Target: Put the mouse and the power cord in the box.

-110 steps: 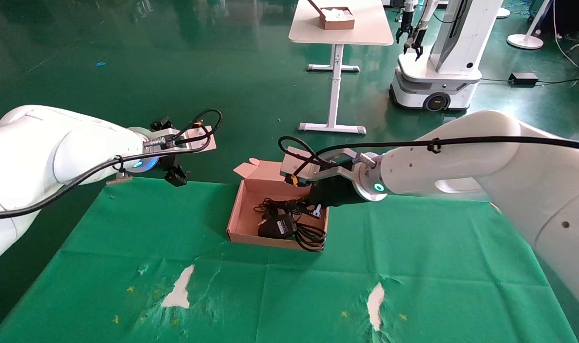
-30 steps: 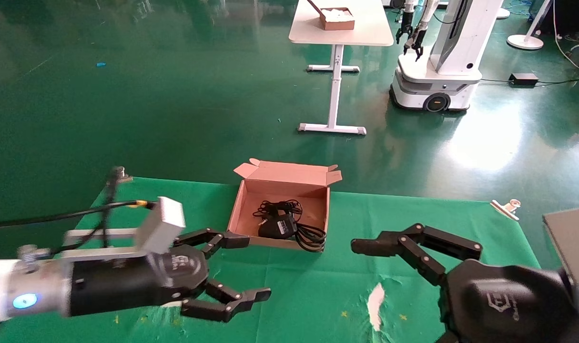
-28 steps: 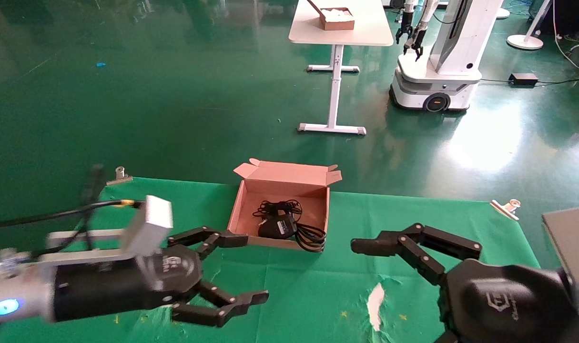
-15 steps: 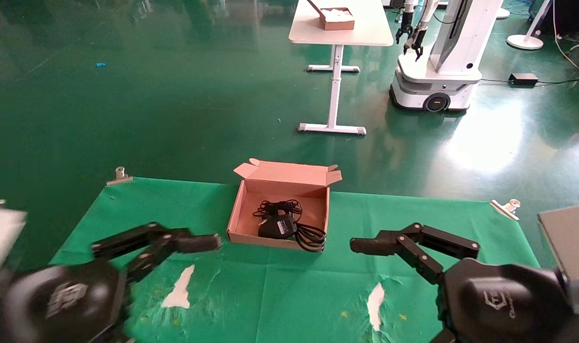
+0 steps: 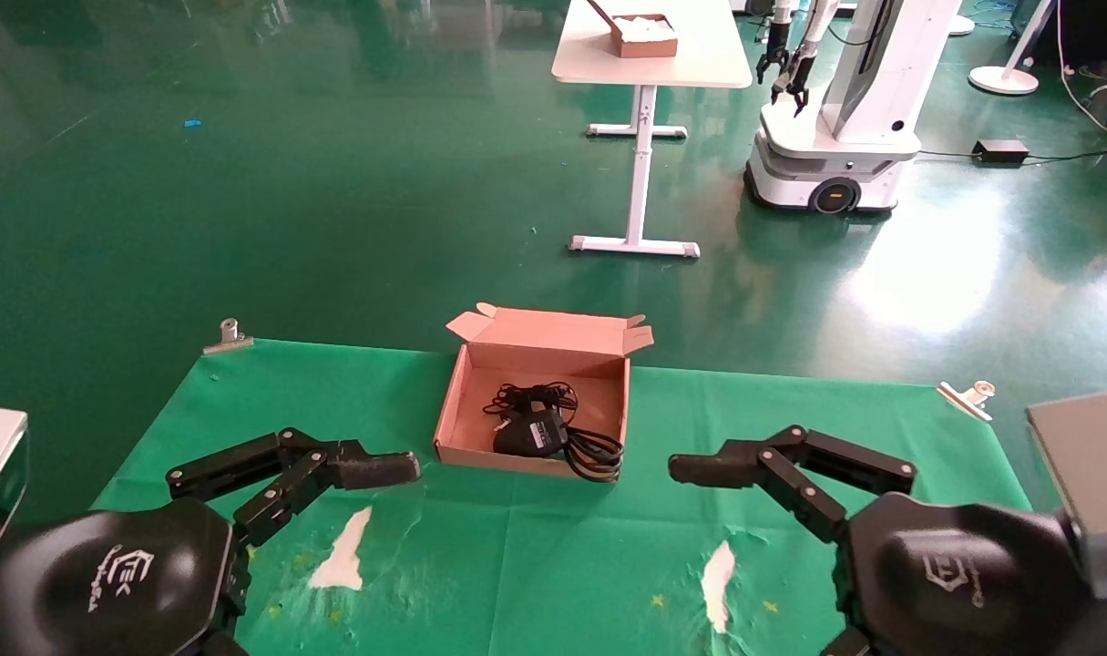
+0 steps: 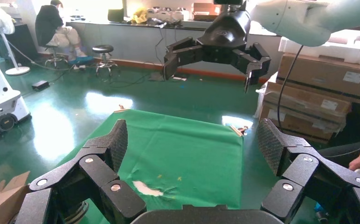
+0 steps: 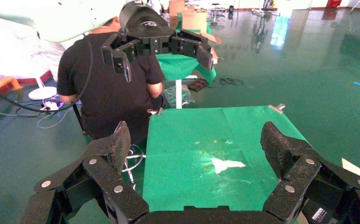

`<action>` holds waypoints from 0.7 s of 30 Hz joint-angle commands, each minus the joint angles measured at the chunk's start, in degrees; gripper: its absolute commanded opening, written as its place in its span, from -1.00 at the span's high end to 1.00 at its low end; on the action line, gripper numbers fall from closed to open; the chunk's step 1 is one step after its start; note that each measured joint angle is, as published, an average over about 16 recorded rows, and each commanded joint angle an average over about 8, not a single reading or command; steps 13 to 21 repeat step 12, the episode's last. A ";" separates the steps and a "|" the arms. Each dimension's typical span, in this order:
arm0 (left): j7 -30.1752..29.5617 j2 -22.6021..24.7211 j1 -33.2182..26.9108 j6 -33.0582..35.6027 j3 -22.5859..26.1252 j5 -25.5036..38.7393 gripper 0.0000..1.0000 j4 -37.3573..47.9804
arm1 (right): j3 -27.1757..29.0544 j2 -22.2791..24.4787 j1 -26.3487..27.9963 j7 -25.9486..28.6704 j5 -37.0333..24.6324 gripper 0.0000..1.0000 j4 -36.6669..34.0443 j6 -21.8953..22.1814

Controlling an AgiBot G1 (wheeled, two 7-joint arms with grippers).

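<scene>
Below, near left of the head view: my left gripper (image 5: 334, 510), held high over the near left part of the green cloth (image 5: 562, 547), its fingers spread wide and holding nothing. Its wrist view confirms the gap: left gripper (image 6: 194, 149) with both padded fingers (image 6: 117, 140) far apart. Near right: my right gripper (image 5: 744, 510), likewise parked over the near right part of the cloth, jaws wide and empty; its own wrist view shows the right gripper (image 7: 197, 144) with fingers (image 7: 276, 140) well separated. Each wrist view also catches the opposite gripper farther off, facing it across the cloth.

Centre, toward the far edge of the cloth: the box (image 5: 457, 410), lid flap raised at its far side, well apart from both grippers and lying between them. Inside it, the mouse (image 5: 527, 435) rests near the middle, its thin cable bunched just behind it on the far side. Beside the mouse, at the near right corner, the power cord (image 5: 597, 451) lies in loops that hang slightly over the box's near wall.

Cloth surface: two white torn patches (image 5: 343, 551) near me. Metal clips (image 5: 228, 335) pin its far corners.

Background: a white table (image 5: 653, 55) and a second robot (image 5: 845, 100) stand on the green floor, far right.
</scene>
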 commanded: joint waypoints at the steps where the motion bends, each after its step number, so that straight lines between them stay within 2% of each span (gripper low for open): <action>1: -0.07 0.15 -0.17 -0.19 0.28 0.29 -1.00 0.18 | -0.01 -0.01 0.01 0.00 -0.01 -1.00 -0.01 0.00; 21: -0.21 0.46 -0.56 -0.62 0.85 0.90 -1.00 0.61 | -0.04 -0.04 0.04 0.00 -0.04 -1.00 -0.05 0.03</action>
